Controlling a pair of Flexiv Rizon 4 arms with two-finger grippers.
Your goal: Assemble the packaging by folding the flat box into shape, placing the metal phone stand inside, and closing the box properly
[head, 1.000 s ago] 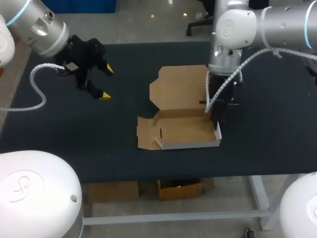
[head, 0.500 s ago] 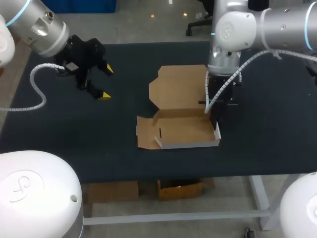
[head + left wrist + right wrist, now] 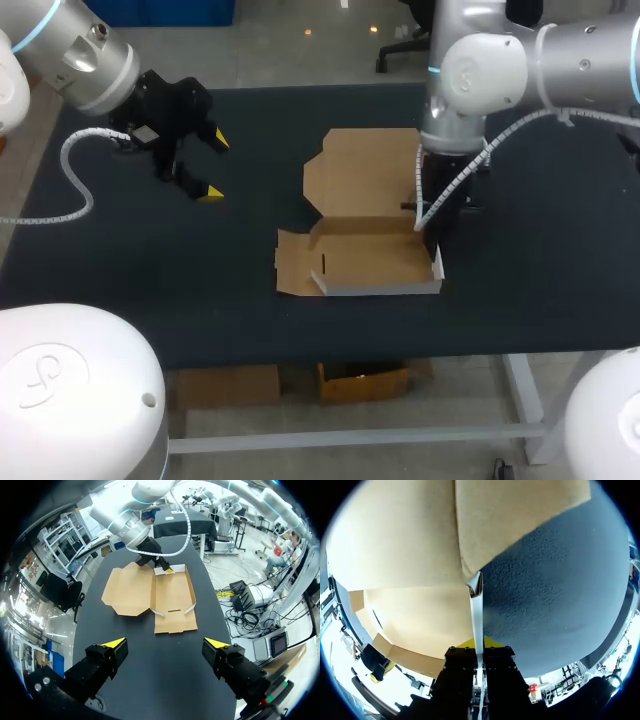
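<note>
The cardboard box (image 3: 365, 255) lies unfolded mid-table, brown inside, with its lid panel (image 3: 362, 172) flat behind it and its white front wall standing up. My right gripper (image 3: 433, 238) is at the box's right side, shut on the thin right side flap (image 3: 477, 615), which shows edge-on between its yellow tips (image 3: 478, 642). My left gripper (image 3: 207, 166) hangs open over the left of the table, well away from the box (image 3: 165, 597), with nothing between its fingers (image 3: 114, 643). From the left wrist view my right gripper (image 3: 163, 569) shows at the box's far corner. No metal phone stand is in view.
The dark table top (image 3: 120, 250) stretches bare to the left and front of the box. The right arm's cable (image 3: 455, 180) hangs beside the box's right edge.
The right arm has shifted slightly, and the box has moved a little with the held flap. The left arm has stayed still and open.
</note>
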